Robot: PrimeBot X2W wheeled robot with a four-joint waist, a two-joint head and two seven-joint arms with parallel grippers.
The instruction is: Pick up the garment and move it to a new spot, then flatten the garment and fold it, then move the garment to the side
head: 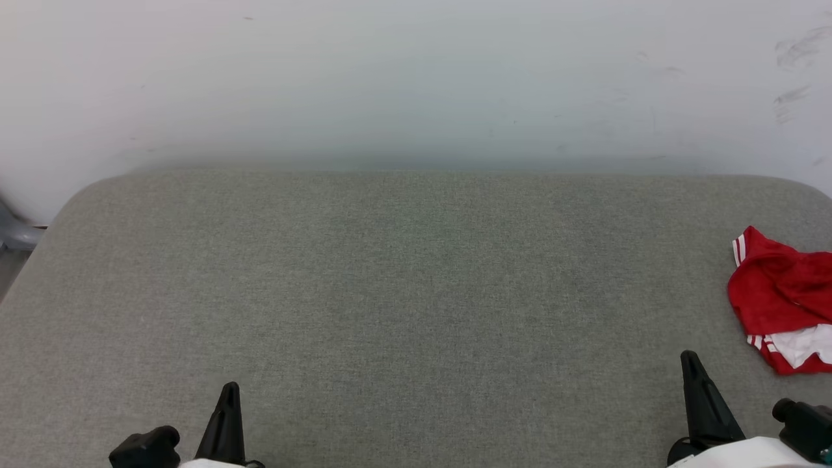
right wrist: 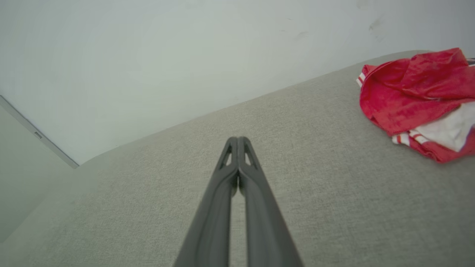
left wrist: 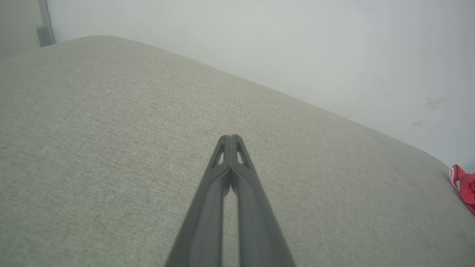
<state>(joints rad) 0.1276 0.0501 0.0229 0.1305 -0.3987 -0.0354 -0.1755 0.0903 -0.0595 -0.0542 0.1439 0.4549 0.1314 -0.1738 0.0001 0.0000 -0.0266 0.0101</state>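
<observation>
Lying crumpled far right on the counter (head: pixel 416 292), the garment (head: pixel 777 292) is nearest the right pincer (head: pixel 689 364)
ahead-right of its tips, near, not touching; left pincer (head: pixel 229 393) well apart; both clamped together, empty

The bench (head: pixel 403 292) has a top of grey-green woven fabric with rounded far corners, and its far edge meets a pale wall. 1 thing lies directly on it: the garment (head: pixel 783 296), crumpled in a heap at the right side, apart from the far edge and partly cut off by the right border of the head view. Red cloth is bunched over a white patch, with red-and-white striped trim at its far-left tip and along its near side.
</observation>
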